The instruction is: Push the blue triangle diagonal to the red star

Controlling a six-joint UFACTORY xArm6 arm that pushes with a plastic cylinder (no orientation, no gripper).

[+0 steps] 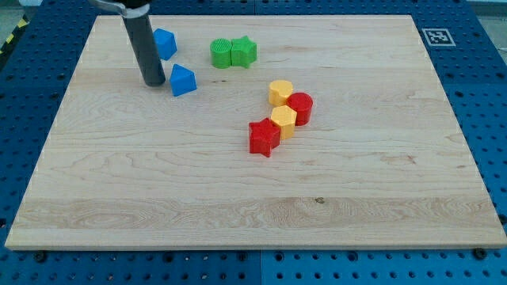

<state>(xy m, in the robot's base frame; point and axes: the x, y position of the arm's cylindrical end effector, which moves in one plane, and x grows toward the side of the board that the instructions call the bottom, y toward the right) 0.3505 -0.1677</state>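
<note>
While my tip (154, 82) rested on the wooden board (158, 198) near the view's top left, sat just left of the blue triangle (183, 81), close but contact unclear. No jaws there to open or close: plain dark rod only. Second blue block (164, 43), shape unclear, just above, partly hidden behind the rod. Red star (264, 137) well apart, toward board centre, down and to the view's right of the triangle. Touched a yellow block (283, 121) at its upper right; beyond that, red cylinder (300, 108) and another yellow block (280, 92), all clustered. Green cylinder (221, 53) and green star (244, 51) side by side near the view's top.
</note>
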